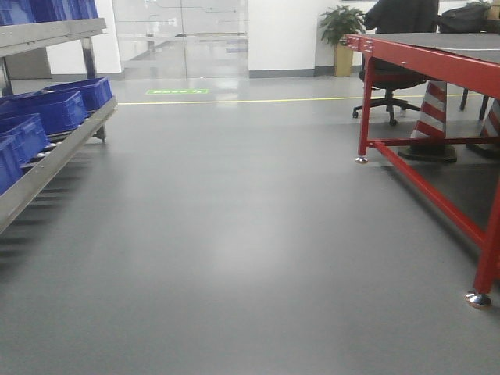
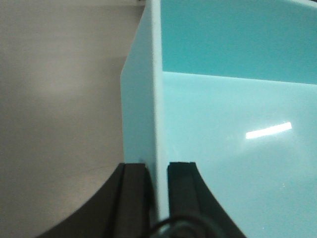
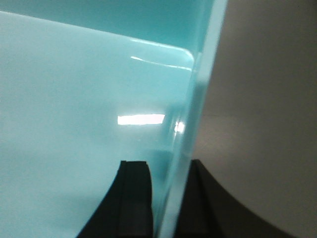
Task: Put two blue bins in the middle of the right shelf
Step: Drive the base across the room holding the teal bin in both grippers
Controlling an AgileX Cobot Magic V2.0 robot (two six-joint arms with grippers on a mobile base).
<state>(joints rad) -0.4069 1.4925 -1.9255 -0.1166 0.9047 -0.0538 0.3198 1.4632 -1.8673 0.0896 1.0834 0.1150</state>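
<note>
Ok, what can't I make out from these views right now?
- Right shelf: in no view; the front view shows only a rack cut by the left edge and a red table.
- The bin: out of the front view; each wrist view shows one wall, clamped by the left pincer and right pincer.
- Whether it's one bin or two: cannot tell.

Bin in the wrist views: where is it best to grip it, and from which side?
Grip the bin by its thin, upright side walls at the rim, from above its open top: one finger inside, one outside, as the left gripper and right gripper do now.
</note>
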